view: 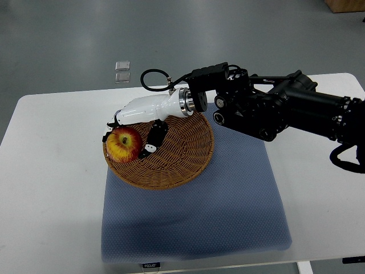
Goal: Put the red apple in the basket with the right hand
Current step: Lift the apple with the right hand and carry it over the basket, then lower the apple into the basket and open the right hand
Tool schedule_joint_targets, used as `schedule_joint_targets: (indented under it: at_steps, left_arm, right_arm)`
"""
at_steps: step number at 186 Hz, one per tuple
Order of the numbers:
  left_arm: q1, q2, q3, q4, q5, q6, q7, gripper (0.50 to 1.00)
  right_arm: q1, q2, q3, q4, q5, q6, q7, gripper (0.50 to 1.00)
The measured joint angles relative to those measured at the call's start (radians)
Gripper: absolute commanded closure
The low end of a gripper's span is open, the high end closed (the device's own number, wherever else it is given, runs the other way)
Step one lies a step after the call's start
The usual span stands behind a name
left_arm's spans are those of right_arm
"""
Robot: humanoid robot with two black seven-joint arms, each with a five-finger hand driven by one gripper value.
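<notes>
While the right hand grips it, the red apple hangs above the basket's left rim.

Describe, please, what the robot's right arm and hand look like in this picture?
The right arm is bulky, matte black, with round joint housings. A silver metal ring joins it to the right hand, which has a smooth white shell and black-and-white fingers. A black cable loops above the wrist.

Even, bright overhead light; the picture is sharp throughout. The white table shows mild glare, and soft shadows sit under the mat's near edge.
</notes>
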Motion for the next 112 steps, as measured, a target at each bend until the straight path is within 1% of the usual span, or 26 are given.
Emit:
schedule_joint_targets:
  at_steps: [37,65,88,99,101,102,111,112]
  left_arm:
    - [-0.001,0.0,0.001,-0.003,0.0,-0.001,0.0,0.5]
    - [-0.002,0.0,0.001,-0.003,0.0,-0.001,0.0,0.5]
    - [-0.003,0.0,0.001,-0.003,0.0,-0.001,0.0,0.5]
    - [-0.003,0.0,0.001,-0.003,0.0,-0.001,0.0,0.5]
    - [-0.003,0.0,0.001,-0.003,0.0,-0.001,0.0,0.5]
    - [-0.003,0.0,0.001,-0.003,0.0,-0.001,0.0,0.5]
    - [-0.003,0.0,0.002,-0.003,0.0,-0.001,0.0,0.5]
    - [-0.003,0.0,0.002,-0.003,0.0,-0.001,0.0,0.5]
  right_arm:
    - [-0.007,0.003,-0.08,-0.012,-0.001,-0.004,-0.008,0.713]
    - [-0.008,0.003,-0.115,-0.035,-0.002,-0.021,-0.016,0.695]
    - [-0.007,0.003,-0.124,-0.053,-0.002,-0.03,-0.05,0.683]
    - [-0.007,0.003,-0.125,-0.057,-0.002,-0.031,-0.067,0.666]
    - [-0.007,0.003,-0.125,-0.058,-0.002,-0.031,-0.07,0.658]
    - [-0.007,0.003,-0.125,-0.058,-0.002,-0.031,-0.071,0.646]
    - [-0.007,0.003,-0.126,-0.061,-0.002,-0.029,-0.083,0.646]
    - [-0.007,0.003,-0.126,-0.061,-0.002,-0.028,-0.084,0.608]
